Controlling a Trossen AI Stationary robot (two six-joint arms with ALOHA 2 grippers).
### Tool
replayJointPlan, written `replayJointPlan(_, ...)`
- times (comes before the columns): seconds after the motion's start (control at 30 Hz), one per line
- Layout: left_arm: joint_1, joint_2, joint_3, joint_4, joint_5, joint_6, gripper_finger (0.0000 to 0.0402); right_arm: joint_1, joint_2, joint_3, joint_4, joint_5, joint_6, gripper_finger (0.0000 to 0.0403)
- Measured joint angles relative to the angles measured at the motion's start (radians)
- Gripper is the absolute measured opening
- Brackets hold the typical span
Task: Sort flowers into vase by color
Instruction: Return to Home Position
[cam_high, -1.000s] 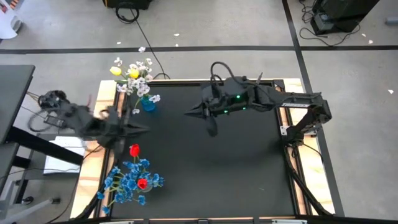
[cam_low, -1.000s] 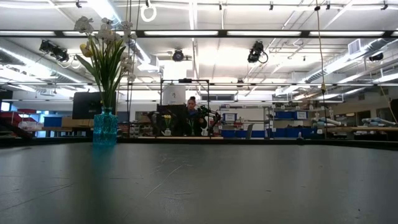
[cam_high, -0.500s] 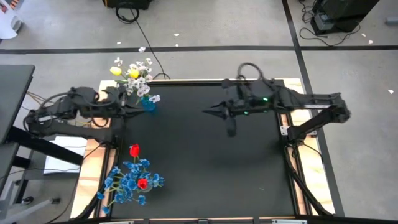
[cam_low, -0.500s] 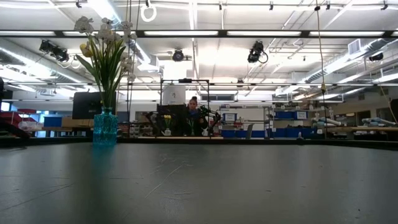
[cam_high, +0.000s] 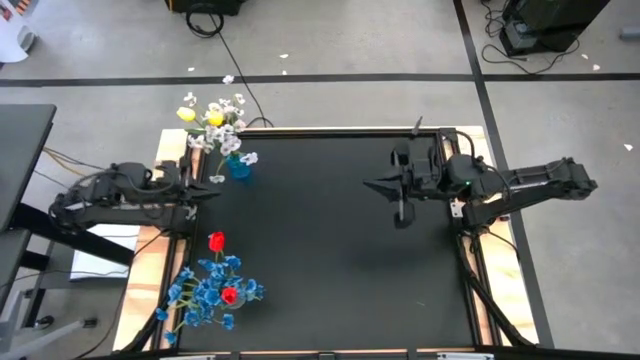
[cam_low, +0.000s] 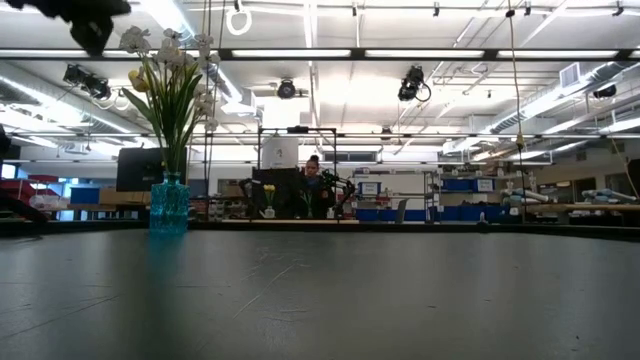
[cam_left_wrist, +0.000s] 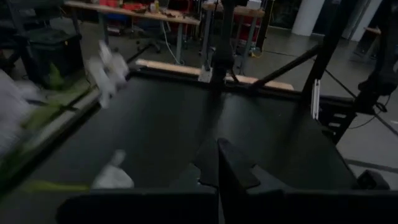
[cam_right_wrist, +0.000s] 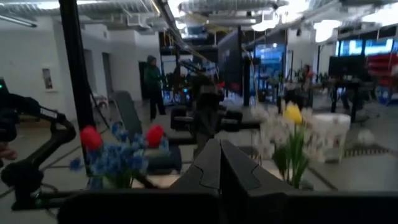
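The left gripper (cam_high: 214, 190) and right gripper (cam_high: 370, 184) sat closed and empty, while the light, floppy red tulips (cam_high: 216, 241) and blue sprays (cam_high: 200, 292) looked best pinched mid-stem.

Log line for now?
left gripper shut, empty, near blue vase | right gripper shut, empty, above black tabletop | red tulips, blue sprays bunched together

Both arms folded, pointing inward; left gripper (cam_high: 211, 190) closed; right gripper (cam_high: 371, 184) closed.

Grey concrete floor (cam_high: 100, 60) with black tape lines (cam_high: 330, 77), bright ceiling strip lights (cam_low: 440, 53), distant workbenches (cam_low: 590, 208)
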Motion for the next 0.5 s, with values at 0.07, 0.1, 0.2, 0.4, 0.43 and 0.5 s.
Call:
replayJointPlan(0.07, 0.000, -0.019, -0.044, 0.018, 0.009, -0.008, 0.0000, 0.001, -0.032, -0.055, 0.014, 0.018, 0.014, 0.0007)
replayJointPlan(0.1, 0.000, -0.025, -0.063, 0.027, 0.010, -0.007, 0.0000, 0.003, -0.050, -0.086, 0.032, 0.020, 0.015, 0.0007)
replayJointPlan(0.2, 0.000, -0.052, -0.105, 0.045, 0.009, 0.010, 0.0000, 0.008, -0.100, -0.179, 0.100, 0.028, 0.019, 0.0007)
replayJointPlan(0.4, 0.000, -0.063, -0.123, 0.095, 0.015, 0.039, 0.0000, 0.008, -0.173, -0.336, 0.252, 0.044, 0.030, 0.0007)
replayJointPlan(0.43, 0.000, -0.062, -0.123, 0.103, 0.006, 0.041, 0.0000, 0.008, -0.181, -0.353, 0.273, 0.044, 0.030, 0.0007)
replayJointPlan(0.5, 0.000, -0.060, -0.134, 0.120, -0.001, 0.042, 0.0000, 0.008, -0.195, -0.388, 0.294, 0.044, 0.030, 0.0007)
